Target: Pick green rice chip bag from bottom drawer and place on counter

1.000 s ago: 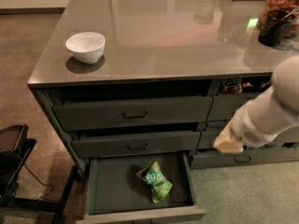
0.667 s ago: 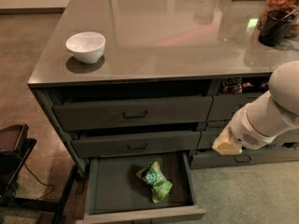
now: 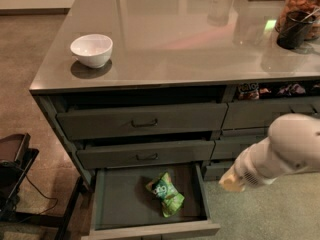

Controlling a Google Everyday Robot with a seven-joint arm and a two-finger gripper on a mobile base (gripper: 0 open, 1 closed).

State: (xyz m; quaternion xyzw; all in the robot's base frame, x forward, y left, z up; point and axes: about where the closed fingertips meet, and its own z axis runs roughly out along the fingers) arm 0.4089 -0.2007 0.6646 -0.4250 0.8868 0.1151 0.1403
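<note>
— What do we have, biggest first?
— The counter (image 3: pixel 170 39), glossy and grey-brown. Below it, at 6 o'clock, the bottom drawer (image 3: pixel 120 204) stands pulled out.
— And our arm?
— The white arm (image 3: pixel 282 151) comes in from 3 o'clock. Its claw (image 3: pixel 231 183) hangs just outside the drawer's right wall. We cannot tell whether it is spread or pressed together.
— Smaller things?
— A white bowl (image 3: pixel 92 50) sits at the counter's 9 o'clock end. The green rice chip bag (image 3: pixel 166 195) lies on the drawer floor, at 9 o'clock of the claw and apart from it.

White bulbous arm (image 3: pixel 282 151); tan-tipped tool (image 3: pixel 231 183) at lower right.
</note>
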